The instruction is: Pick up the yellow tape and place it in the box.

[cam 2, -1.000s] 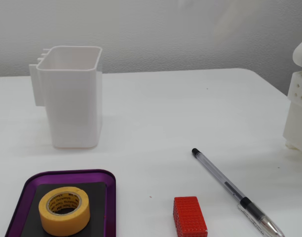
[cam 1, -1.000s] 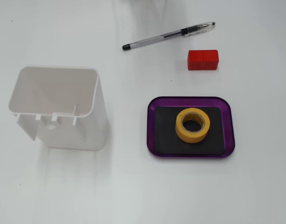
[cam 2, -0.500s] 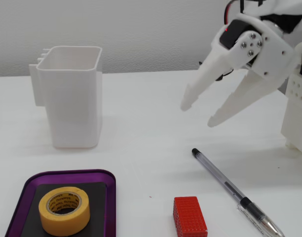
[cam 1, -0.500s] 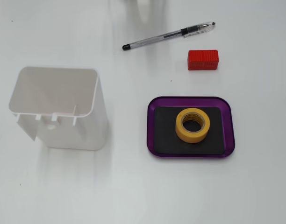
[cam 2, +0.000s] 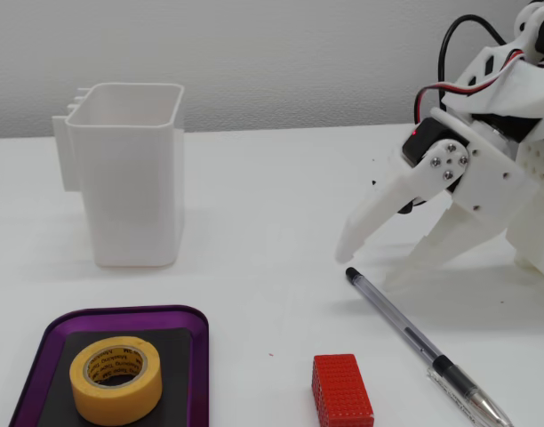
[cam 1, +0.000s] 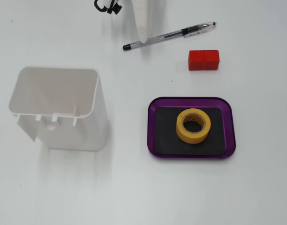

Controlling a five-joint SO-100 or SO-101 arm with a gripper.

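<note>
Yellow tape (cam 2: 116, 379) flat on the tray (cam 2: 199, 360), well apart from the gripper (cam 2: 372, 269), jaws spread, empty, above pen (cam 2: 423, 346)

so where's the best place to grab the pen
Take the pen mid-barrel, on the clear section, from straight above, pincer fingers straddling its narrow width. It lies flat on the table, so only its sides offer grip, and the middle should keep it balanced.

tape (cam 1: 193, 125) on tray (cam 1: 190, 154) (flat) | block (cam 1: 203, 60) probably just behind tray

Hobby lab: bare white table (cam 1: 134, 197)
</note>
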